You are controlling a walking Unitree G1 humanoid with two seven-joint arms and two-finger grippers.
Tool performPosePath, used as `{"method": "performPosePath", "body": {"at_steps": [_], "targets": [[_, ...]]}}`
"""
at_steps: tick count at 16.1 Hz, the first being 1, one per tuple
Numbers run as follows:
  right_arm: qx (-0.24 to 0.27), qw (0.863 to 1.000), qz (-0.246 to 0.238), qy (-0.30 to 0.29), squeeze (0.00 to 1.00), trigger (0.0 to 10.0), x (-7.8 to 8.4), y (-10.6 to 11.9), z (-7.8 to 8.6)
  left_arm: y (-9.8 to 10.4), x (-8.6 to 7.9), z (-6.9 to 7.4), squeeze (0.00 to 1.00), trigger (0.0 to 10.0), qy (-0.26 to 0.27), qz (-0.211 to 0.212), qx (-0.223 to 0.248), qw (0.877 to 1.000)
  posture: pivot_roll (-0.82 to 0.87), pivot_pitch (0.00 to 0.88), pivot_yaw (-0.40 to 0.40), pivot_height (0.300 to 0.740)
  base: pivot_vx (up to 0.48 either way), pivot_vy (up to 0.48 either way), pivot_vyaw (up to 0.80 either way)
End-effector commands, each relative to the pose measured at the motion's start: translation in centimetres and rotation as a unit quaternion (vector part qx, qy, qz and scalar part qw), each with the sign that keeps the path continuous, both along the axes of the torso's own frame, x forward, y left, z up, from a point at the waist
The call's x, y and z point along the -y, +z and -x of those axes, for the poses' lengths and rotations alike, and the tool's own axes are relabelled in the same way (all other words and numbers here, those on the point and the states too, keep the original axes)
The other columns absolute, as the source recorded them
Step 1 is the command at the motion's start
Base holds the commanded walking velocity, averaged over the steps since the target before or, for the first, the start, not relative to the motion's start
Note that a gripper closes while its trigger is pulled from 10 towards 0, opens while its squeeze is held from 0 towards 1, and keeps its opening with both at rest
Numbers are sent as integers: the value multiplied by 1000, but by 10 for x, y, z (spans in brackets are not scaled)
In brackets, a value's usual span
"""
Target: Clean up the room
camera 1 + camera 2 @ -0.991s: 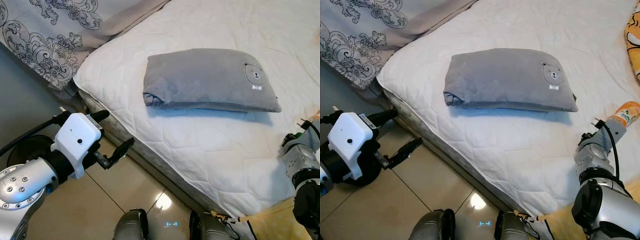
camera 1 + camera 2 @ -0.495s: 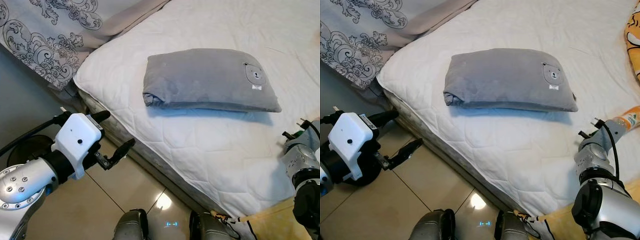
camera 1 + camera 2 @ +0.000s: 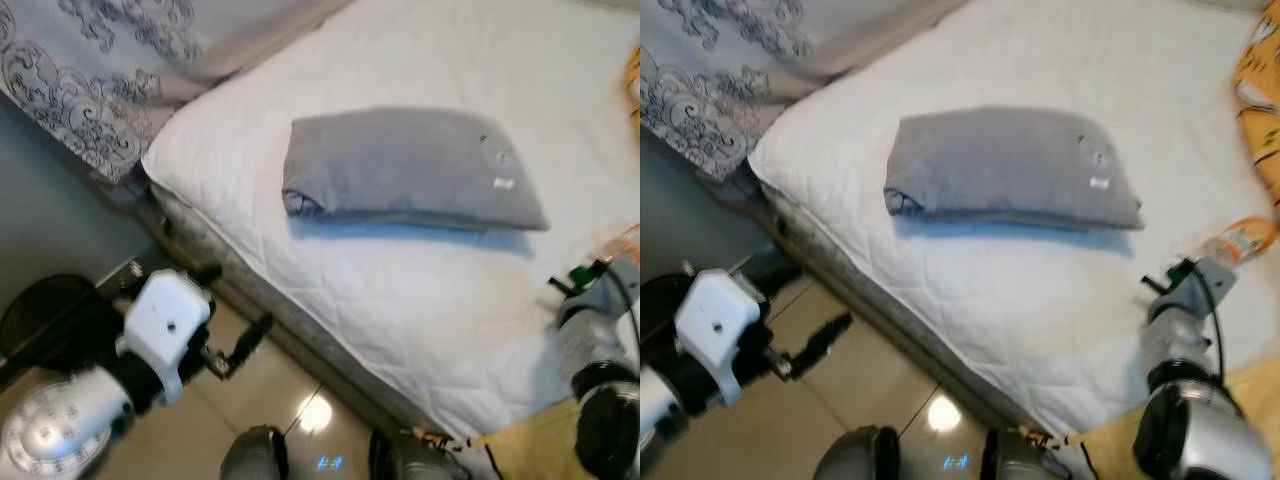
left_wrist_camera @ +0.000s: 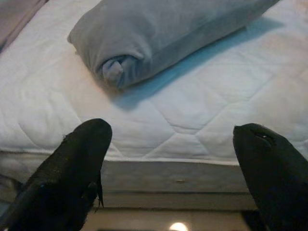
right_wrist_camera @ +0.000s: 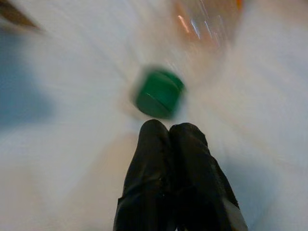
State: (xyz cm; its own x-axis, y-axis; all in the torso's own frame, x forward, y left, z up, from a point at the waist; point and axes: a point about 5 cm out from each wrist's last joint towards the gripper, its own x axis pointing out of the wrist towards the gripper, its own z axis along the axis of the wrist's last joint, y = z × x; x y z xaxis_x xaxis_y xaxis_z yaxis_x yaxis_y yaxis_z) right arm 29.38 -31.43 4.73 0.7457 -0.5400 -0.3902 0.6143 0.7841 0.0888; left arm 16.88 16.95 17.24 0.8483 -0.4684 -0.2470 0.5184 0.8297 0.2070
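A: Head views? 
B: Bottle (image 3: 1238, 238) lies on the bed (image 3: 1040, 300), beside the pillow (image 3: 1010, 165).

A: Left wrist view? 
B: Left end effector (image 4: 173, 159) gapes, empty.

A: Right wrist view? 
B: Right end effector (image 5: 169, 132), fingers together, faces the green cap (image 5: 159, 94); the bottle is likely light and slippery, so grasp mid-body.

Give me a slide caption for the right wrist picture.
Shut right gripper pointing at a bottle with a green cap lying on the white bed.

Silver arms with round screwed joints; the left gripper (image 3: 226, 318) has a white housing, black fingers (image 4: 77, 166) and black cables.
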Motion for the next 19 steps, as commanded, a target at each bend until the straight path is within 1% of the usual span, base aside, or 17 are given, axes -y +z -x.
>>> {"method": "performPosePath", "body": {"at_steps": [1,2,3,4,5,6,7,8,9,10,11,12,13,14,15,17,19], "targets": [[17,999,35,36,0,6157,-8,0,2,-9,-8,1,0,10000,48,12,-9,999,106,0,-11,740,0,0,0],[20,998,43,45,0,6157,-11,1,3,-13,-9,-1,0,10000,61,19,-12,998,94,0,-15,740,0,0,0],[37,995,68,64,0,10000,-18,8,5,-25,-13,-9,0,10000,97,32,-26,994,34,0,-17,740,0,0,0],[46,993,83,72,0,10000,-21,15,8,-29,-14,-11,0,10000,110,36,-29,993,34,0,-17,740,0,0,0],[62,987,115,93,0,10000,-28,29,12,-38,-12,-20,0,10000,125,36,-26,991,-18,0,-9,740,0,0,0],[66,980,144,117,0,10000,-38,40,18,-45,-11,-28,0,10000,144,32,-25,989,-27,0,-10,740,0,0,0],[66,977,152,131,0,10000,-52,46,28,-46,-13,-34,0,10000,172,40,-19,984,-37,0,-11,740,0,0,0],[70,977,144,143,0,10000,-59,46,32,-46,-15,-37,0,10000,188,47,-17,981,-40,0,-12,740,0,0,0],[81,970,109,199,1000,10000,-88,46,39,-49,-13,-44,0,10000,215,62,-14,974,-43,0,-20,740,0,0,0],[80,967,108,217,1000,10000,-98,46,43,-50,-13,-45,0,10000,221,64,-12,973,-43,0,-20,740,0,0,0],[88,957,105,257,1000,10000,-119,50,49,-52,-10,-49,0,10000,226,71,-11,971,-41,0,-23,740,0,0,0],[82,954,109,266,1000,10000,-125,48,49,-55,-7,-50,0,10000,223,75,-19,972,-32,0,-24,740,0,0,0],[80,954,96,271,1000,10000,-135,46,49,-56,-3,-53,0,10000,216,71,-16,974,-28,0,-19,740,0,0,0],[78,957,88,264,1000,10000,-137,46,46,-54,-6,-59,0,10000,218,58,5,974,-31,0,-17,740,0,0,0],[76,959,87,261,1000,10000,-136,47,44,-54,-8,-62,0,10000,223,52,10,973,-33,0,-16,740,0,0,0],[65,964,85,241,1000,10000,-132,54,36,-53,-14,-76,0,10000,245,58,23,967,-47,0,-2,740,0,0,-353],[57,967,93,232,1000,10000,-128,58,30,-51,-10,-86,0,10000,228,60,32,971,-56,0,10,740,0,0,-788]]}}
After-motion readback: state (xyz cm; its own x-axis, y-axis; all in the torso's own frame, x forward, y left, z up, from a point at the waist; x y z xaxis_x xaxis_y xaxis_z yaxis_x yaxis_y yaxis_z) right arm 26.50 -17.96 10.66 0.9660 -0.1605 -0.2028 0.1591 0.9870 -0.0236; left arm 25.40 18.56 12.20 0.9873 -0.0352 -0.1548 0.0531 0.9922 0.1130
